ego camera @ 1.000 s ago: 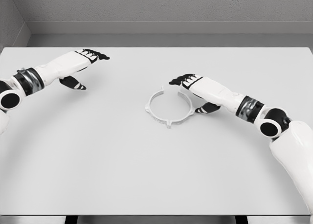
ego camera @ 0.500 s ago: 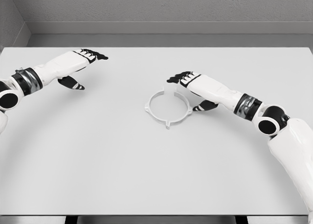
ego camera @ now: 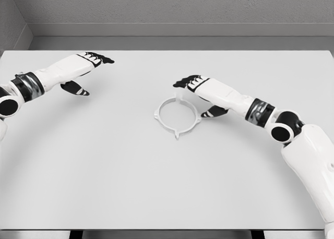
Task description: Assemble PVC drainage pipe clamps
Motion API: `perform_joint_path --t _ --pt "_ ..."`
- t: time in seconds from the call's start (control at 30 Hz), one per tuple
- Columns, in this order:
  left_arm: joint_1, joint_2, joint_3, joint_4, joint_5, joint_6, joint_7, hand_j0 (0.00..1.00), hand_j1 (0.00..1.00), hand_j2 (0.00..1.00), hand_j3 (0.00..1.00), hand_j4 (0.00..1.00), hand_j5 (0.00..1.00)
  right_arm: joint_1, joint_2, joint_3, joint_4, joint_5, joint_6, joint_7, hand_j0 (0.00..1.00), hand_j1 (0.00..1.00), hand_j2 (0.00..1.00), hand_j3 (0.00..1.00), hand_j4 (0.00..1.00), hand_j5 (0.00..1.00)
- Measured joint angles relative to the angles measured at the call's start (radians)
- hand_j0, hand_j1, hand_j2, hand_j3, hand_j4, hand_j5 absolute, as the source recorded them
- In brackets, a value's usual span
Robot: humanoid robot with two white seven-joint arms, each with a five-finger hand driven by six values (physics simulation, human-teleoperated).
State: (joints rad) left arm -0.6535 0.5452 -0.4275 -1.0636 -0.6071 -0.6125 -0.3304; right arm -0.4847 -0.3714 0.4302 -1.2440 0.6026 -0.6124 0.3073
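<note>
One white ring-shaped pipe clamp (ego camera: pixel 178 116) lies flat near the middle of the worktop (ego camera: pixel 156 181), small lugs jutting from its rim; being round, it offers us no long axis to line up on. Our right robot hand (ego camera: pixel 194 85) is much the nearer, its dark fingertips just above the ring's far edge, fingers extended, thumb hanging below, holding nothing. The clamp sits just down and left of it. Our left robot hand (ego camera: pixel 86 67) hovers well apart at the far left, likewise spread and empty. Nothing stands between.
</note>
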Motion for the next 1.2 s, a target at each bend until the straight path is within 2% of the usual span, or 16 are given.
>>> perform_joint_path --t 0.53,0.77,0.83,0.93,1.03,1.1,1.2 --pt "-0.005 0.003 -0.001 0.015 0.009 0.000 0.000 1.00 1.00 1.00 1.00 1.00 1.00 -0.012 0.012 0.014 0.001 -0.001 0.000 0.000 1.00 1.00 1.00 1.00 1.00 1.00" --pt "-0.005 0.008 -0.001 0.016 0.010 0.000 0.000 1.00 1.00 1.00 1.00 1.00 1.00 -0.012 -0.034 -0.031 -0.012 -0.013 0.000 -0.001 1.00 1.00 1.00 1.00 1.00 1.00" --pt "-0.005 0.016 -0.002 0.016 0.010 0.000 0.000 1.00 1.00 1.00 1.00 1.00 1.00 0.003 -0.070 -0.040 -0.065 -0.023 0.000 -0.001 1.00 1.00 1.00 1.00 1.00 1.00" --pt "-0.005 0.037 -0.003 0.013 0.010 0.000 0.000 1.00 1.00 1.00 1.00 1.00 1.00 0.084 -0.140 -0.047 -0.225 -0.044 -0.001 0.000 1.00 1.00 1.00 1.00 1.00 1.00" --pt "-0.006 0.048 -0.001 0.009 0.011 0.000 -0.001 1.00 1.00 1.00 1.00 1.00 1.00 0.135 -0.188 -0.050 -0.368 -0.056 0.000 0.000 1.00 1.00 1.00 1.00 1.00 1.00" --pt "-0.006 0.051 0.000 0.009 0.011 0.000 -0.002 1.00 1.00 1.00 1.00 1.00 1.00 0.138 -0.204 -0.048 -0.430 -0.060 0.000 0.000 1.00 1.00 1.00 1.00 1.00 1.00" --pt "-0.006 0.053 0.000 0.010 0.010 0.000 -0.002 1.00 1.00 1.00 1.00 1.00 1.00 0.167 -0.212 -0.042 -0.480 -0.067 0.000 -0.001 1.00 1.00 1.00 1.00 1.00 1.00"
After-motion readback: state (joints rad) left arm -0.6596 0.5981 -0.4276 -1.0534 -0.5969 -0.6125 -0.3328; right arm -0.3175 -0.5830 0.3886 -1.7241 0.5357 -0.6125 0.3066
